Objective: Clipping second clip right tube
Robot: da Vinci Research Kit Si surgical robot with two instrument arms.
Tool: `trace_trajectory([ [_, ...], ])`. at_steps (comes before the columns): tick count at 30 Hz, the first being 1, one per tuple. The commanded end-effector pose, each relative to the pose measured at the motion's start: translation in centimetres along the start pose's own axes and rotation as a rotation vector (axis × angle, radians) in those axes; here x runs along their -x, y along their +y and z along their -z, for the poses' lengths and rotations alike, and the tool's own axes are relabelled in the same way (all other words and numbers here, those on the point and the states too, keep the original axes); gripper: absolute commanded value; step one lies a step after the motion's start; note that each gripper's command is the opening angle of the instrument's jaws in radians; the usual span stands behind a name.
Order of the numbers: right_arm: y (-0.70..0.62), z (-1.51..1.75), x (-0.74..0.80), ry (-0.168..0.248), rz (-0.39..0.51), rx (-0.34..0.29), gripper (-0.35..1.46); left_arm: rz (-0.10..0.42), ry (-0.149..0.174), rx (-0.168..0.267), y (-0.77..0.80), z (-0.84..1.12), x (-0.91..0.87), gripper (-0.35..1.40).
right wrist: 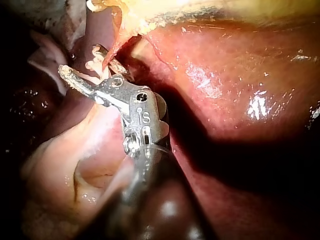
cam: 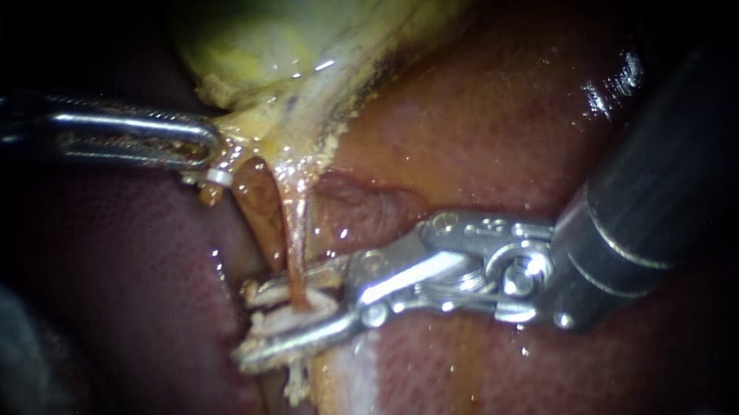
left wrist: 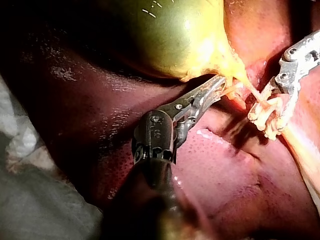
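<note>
The yellow-green gallbladder [cam: 288, 31] hangs at the top of the endoscope view. Two tubes run down from its neck over the liver [cam: 484, 113]. The right tube [cam: 295, 239] is thin and orange; the left one [cam: 252, 211] is broader and brownish. My right instrument [cam: 252, 324] comes in from the right with its jaws open, one on each side of the right tube's lower end, and pale material lies in the gap. My left instrument [cam: 209, 145] is shut on the yellow tissue at the gallbladder's neck [left wrist: 222, 82]. In the right wrist view the tube [right wrist: 107, 57] crosses between the right instrument's jaws [right wrist: 82, 62].
Dark red liver lies under and around both instruments. A pale band of tissue [cam: 348, 391] runs down below the right jaws. Pale cloth [left wrist: 30, 200] shows beside the left shaft in the left wrist view. A small pale piece [cam: 218, 176] sits just under the left jaws' tip.
</note>
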Motion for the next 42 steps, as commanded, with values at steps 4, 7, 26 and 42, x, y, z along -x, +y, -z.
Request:
trace_trajectory([
  [4, -0.15, -0.02, -0.09, 0.017, -0.023, -0.066, 0.47, 0.000, 0.000, 0.000, 0.00, 0.00, 0.00, -0.35],
  [7, -0.24, -0.06, -0.14, 0.012, -0.023, -0.092, 0.45, 0.000, 0.000, 0.000, 0.00, 0.00, 0.00, -0.35],
  [26, -0.24, 0.02, -0.15, -0.019, -0.046, -0.069, 0.02, 0.000, 0.000, 0.000, 0.00, 0.01, 0.00, -0.35],
  [42, -0.24, 0.11, -0.12, -0.018, -0.181, -0.056, -0.35, 0.000, 0.000, 0.000, -0.01, 0.00, 0.00, -0.35],
])
